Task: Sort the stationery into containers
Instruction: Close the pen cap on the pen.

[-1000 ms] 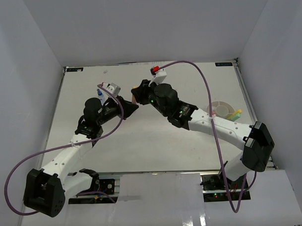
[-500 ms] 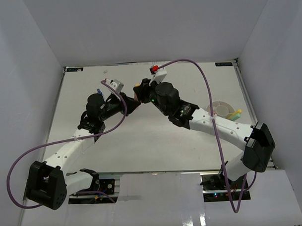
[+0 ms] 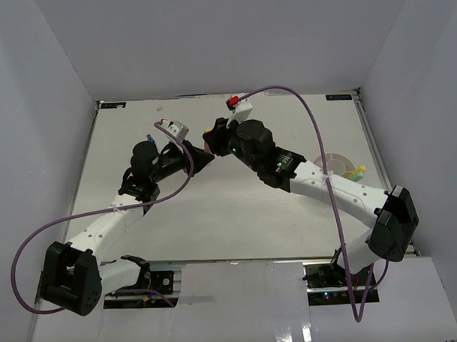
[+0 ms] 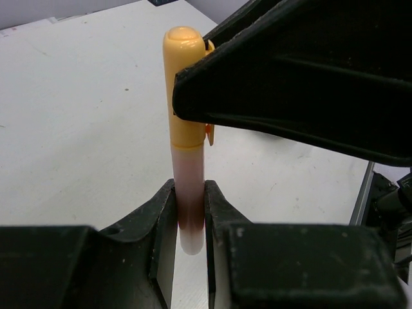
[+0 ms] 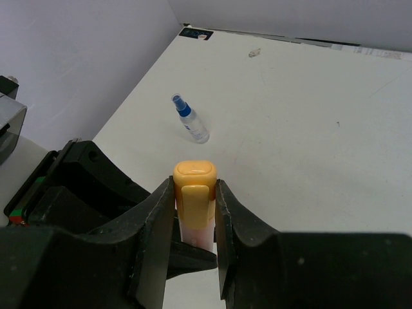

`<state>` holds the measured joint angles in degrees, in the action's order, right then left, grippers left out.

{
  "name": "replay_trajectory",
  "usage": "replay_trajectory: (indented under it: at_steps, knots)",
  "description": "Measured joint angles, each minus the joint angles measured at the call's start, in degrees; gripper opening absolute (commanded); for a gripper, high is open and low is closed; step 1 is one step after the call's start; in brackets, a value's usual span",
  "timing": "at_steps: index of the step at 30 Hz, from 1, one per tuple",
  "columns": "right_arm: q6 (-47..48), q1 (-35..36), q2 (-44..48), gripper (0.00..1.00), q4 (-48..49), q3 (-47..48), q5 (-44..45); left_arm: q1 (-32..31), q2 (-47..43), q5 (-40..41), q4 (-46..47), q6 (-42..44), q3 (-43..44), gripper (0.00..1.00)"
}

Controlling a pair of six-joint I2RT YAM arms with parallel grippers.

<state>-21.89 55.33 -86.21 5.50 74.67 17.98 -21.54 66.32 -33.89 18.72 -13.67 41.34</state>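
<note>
A marker with an orange cap (image 4: 187, 96) and a pale pink barrel hangs above the table's middle, gripped from both ends. My left gripper (image 4: 190, 206) is shut on the barrel's lower end. My right gripper (image 5: 194, 205) is shut on the orange cap (image 5: 194, 183). From above, the two grippers meet tip to tip, left gripper (image 3: 200, 162) and right gripper (image 3: 210, 141), and hide most of the marker. A small blue-capped bottle (image 5: 192, 121) lies on the table left of them, and shows as a speck, the bottle (image 3: 150, 138). The round white tub (image 3: 332, 164) sits far right.
Yellow and green pieces (image 3: 356, 172) lie against the tub's right side. White walls close in the table on the left, back and right. Purple cables loop off both arms. A small scrap (image 5: 255, 53) lies near the far edge.
The left arm has swung a little toward the right gripper, already holding the marker. Over the last half second both arms have barely moved.
</note>
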Motion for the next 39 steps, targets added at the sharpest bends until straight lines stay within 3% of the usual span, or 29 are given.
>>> replay_trajectory:
  at_steps: [8,23,39]
  knots:
    - [0.04,-0.26,0.33,0.08,-2.29,0.66,-0.83,-0.09,0.61,-0.87,0.04,-0.39,0.55,0.0]
    - [-0.04,-0.74,0.07,0.08,-5.11,0.24,-1.29,-1.25,2.84,-0.55,-8.9,4.5,5.07,0.0]
    - [-1.07,-0.74,-0.79,0.08,-1.97,-3.98,-1.68,-2.27,3.74,2.23,-13.68,6.64,5.57,0.0]
